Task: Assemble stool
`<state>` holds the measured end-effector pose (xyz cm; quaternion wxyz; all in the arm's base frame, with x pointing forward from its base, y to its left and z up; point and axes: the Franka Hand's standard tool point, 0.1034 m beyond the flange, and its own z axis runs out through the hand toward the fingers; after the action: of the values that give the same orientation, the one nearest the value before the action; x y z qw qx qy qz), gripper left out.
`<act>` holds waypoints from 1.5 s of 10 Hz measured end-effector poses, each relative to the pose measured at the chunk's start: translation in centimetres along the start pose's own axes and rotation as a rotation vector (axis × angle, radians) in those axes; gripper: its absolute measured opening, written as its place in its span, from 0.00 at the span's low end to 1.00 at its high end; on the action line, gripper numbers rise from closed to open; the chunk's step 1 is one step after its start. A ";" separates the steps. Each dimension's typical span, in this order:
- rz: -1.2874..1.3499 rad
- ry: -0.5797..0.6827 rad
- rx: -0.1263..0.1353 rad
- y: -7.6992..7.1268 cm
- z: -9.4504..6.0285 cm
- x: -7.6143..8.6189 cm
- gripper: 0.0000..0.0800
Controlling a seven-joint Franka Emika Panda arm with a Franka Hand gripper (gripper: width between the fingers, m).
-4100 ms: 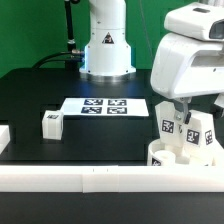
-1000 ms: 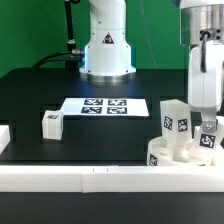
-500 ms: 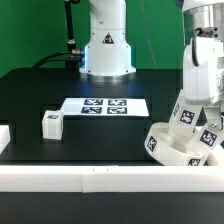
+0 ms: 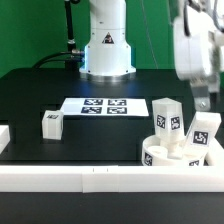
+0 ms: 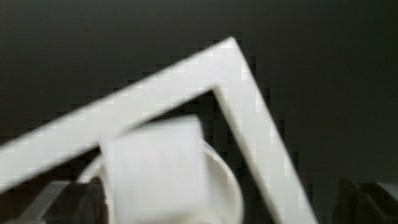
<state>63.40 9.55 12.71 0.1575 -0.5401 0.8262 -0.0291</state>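
In the exterior view the round white seat disc (image 4: 172, 157) lies at the front right against the border bar. Two white legs stand in it, one with its tag facing me (image 4: 165, 119) and one tilted a little (image 4: 204, 131). A short white tagged block stands on the black table at the exterior view's left. My gripper (image 4: 204, 102) hangs blurred above the right-hand leg, apart from it. In the wrist view the dark fingers (image 5: 50, 203) stand wide apart, and a blurred white part of the stool (image 5: 164, 170) shows below them.
The marker board (image 4: 105, 105) lies at mid-table in front of the robot base (image 4: 106, 45). A long white border bar (image 4: 80, 178) runs along the front edge. Two bars meet in a corner in the wrist view (image 5: 196, 75).
Half a second ago the gripper was low at the stool and the seat was tipped up. Now the gripper has risen clear, and the seat sits flat with one leg upright and the other tilted.
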 end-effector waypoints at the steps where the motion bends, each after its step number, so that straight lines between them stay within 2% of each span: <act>1: -0.039 0.000 0.006 -1.3 -1.2 1.7 0.81; 2: -0.029 0.007 0.011 -2.5 -1.6 3.2 0.81; 4: -0.035 0.006 0.007 -1.8 -1.2 2.4 0.81; 6: -0.047 0.010 0.008 -1.8 -1.0 2.7 0.81; 7: -0.098 0.026 0.020 -1.7 -0.7 3.6 0.81; 8: -0.139 0.048 0.036 -1.8 -0.9 5.5 0.81; 9: -0.211 0.067 0.034 -2.2 -1.1 7.7 0.81; 10: -0.282 0.093 0.036 -3.1 -1.4 10.9 0.81; 12: -0.363 0.137 0.041 -4.9 -1.4 15.4 0.81; 15: -0.389 0.139 0.040 -5.0 -1.3 15.2 0.81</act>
<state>61.84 -6.39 11.50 0.1024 -0.6828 0.7147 -0.1124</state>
